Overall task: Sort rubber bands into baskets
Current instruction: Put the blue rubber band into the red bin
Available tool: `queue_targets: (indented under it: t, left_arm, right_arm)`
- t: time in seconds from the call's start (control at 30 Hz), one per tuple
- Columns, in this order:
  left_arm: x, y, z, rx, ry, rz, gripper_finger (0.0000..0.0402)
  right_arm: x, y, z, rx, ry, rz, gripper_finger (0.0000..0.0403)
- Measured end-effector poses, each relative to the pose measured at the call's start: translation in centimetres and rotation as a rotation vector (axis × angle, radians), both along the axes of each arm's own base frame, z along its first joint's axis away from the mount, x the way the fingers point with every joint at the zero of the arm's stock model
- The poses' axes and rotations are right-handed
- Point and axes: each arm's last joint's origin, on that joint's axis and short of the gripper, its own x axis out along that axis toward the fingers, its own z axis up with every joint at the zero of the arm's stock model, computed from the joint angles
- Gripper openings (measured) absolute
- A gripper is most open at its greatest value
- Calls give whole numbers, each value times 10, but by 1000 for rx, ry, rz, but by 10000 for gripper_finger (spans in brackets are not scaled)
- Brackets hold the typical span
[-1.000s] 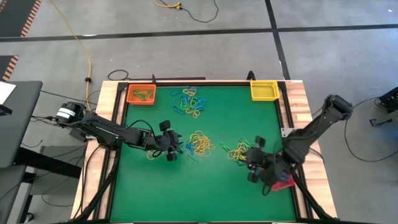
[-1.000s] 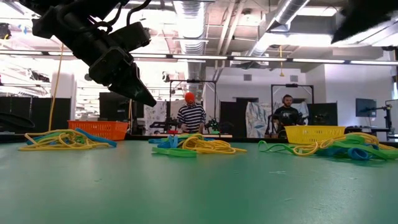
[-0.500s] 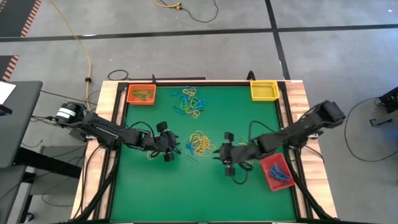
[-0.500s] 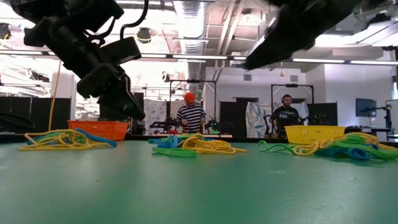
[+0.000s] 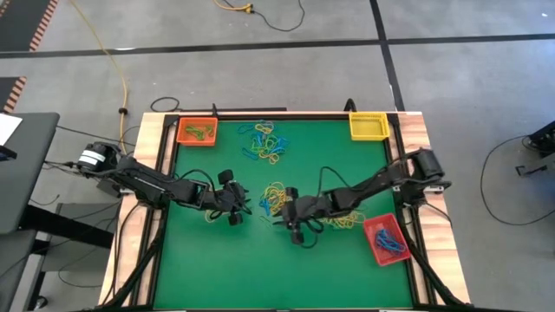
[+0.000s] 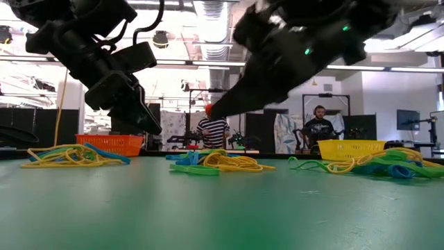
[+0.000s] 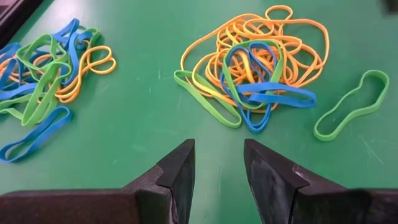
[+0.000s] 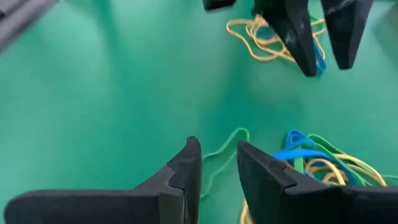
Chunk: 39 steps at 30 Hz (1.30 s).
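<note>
Since a second ago my right pincer (image 5: 296, 227) has swung from beside the red basket (image 5: 386, 240) to the central pile of rubber bands (image 5: 276, 198); my left pincer (image 5: 236, 203) has barely shifted beside that pile. Both pincers stand partly open, holding nothing. The bands are thin yellow, blue and green loops, tangled in piles across the green tabletop (image 5: 217, 269); some lie in the orange basket (image 5: 197, 132) and red basket.

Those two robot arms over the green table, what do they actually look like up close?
Both the left arm and right arm are black and jointed, with thin black cables looping alongside. Each ends in a claw of two flat, dark, tapering fingers. A small green light glows on one arm.
</note>
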Motion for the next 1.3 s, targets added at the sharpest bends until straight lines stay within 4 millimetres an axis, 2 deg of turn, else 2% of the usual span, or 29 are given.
queue_targets:
  t: [0.17,0.3,0.47,0.83,1.17,1.3]
  left_arm:
    - [1,0,1,-11,-13,-6,128]
    - [1,-1,1,-23,-13,-17,128]
    - [1,-1,1,-26,-11,-21,128]
    - [1,-1,1,-26,-7,-25,128]
    - [1,-1,1,-27,-12,-25,128]
    - [2,-1,1,-28,-14,-25,128]
  right_arm:
    - [23,-4,-13,-66,13,17,132]
    - [34,-6,-21,-119,69,33,132]
    - [36,-15,-28,-161,146,30,132]
    - [37,-30,-28,-193,162,13,132]
    - [35,-29,-30,-170,187,36,132]
    - [35,-29,-30,-170,186,36,118]
